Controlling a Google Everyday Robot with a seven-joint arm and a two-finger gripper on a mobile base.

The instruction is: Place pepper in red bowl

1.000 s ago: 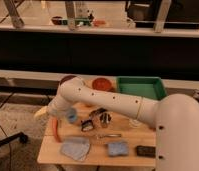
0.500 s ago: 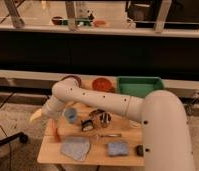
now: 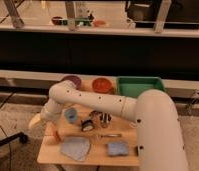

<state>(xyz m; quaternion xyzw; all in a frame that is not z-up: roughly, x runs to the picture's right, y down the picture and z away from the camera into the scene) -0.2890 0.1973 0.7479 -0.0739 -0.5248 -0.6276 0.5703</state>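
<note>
The gripper (image 3: 39, 120) hangs just off the left edge of the tabletop (image 3: 99, 145), its fingers spread with nothing between them. The pepper (image 3: 55, 132) lies on the tabletop by that same edge, near the gripper. The red bowl (image 3: 102, 85) sits at the far edge, between a purple bowl (image 3: 71, 80) and a green bin (image 3: 139, 86).

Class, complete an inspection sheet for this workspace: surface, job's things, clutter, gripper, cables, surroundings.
Surface: small wooden table, crowded.
Job's things: pepper lying at the table's left edge; red bowl at the back.
Clutter: purple bowl, green bin, blue cup, grey cloth, blue sponge.
Gripper: gripper open, holding nothing, just off the table's left edge near the pepper.
Cables: dark line on the floor at left, possibly a cable.
Surroundings: long counter behind the table.
</note>
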